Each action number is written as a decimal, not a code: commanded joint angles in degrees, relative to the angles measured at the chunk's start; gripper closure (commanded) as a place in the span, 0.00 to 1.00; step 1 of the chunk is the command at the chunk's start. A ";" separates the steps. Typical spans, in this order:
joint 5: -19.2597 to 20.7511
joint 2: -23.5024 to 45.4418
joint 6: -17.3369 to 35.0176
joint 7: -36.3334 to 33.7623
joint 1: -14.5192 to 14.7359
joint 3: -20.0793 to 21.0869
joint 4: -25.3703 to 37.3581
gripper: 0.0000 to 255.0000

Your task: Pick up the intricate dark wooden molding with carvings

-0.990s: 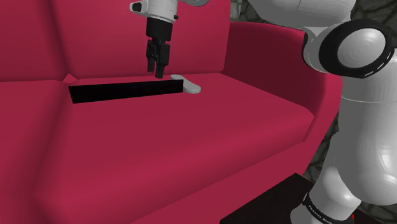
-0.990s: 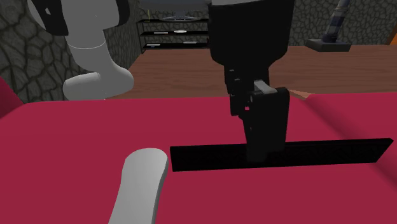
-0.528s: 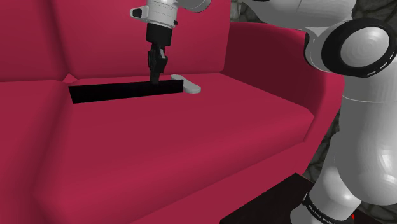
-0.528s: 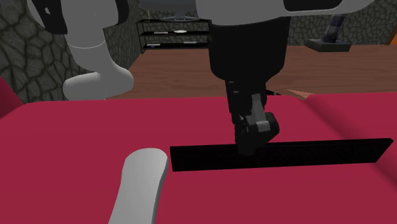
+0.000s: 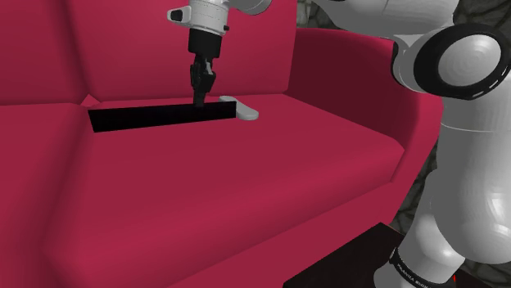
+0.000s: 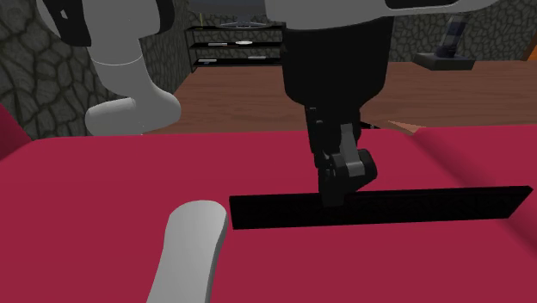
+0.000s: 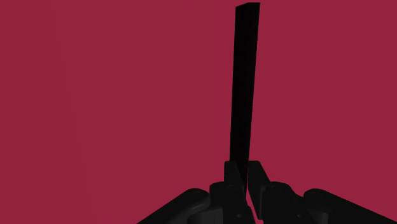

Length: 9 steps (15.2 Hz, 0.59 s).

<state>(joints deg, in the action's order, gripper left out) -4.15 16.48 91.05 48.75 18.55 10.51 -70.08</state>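
Now | gripper [image 5: 199, 100] closed narrow, clasping the black molding [image 5: 139, 118] | black molding stands on its long edge on red sofa seat [image 5: 246, 188] | grey rounded object [image 5: 242, 110] just beside its end.

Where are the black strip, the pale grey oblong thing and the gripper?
black strip [image 6: 447, 205]: second exterior view, its bare side face.
pale grey oblong thing [image 6: 191, 251]: second exterior view, its middle.
gripper [image 7: 244, 172]: wrist view, between its fingertips, shut on the strip.

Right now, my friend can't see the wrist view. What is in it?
The black gripper is shut on a long, thin black molding, which runs away from it across a plain red sofa cushion.
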 commanded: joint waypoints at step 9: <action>1.04 5.53 -10.46 -1.37 1.06 0.16 16.01 1.00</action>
<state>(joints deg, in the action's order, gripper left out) -3.29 21.02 82.13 47.55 19.43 10.66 -56.60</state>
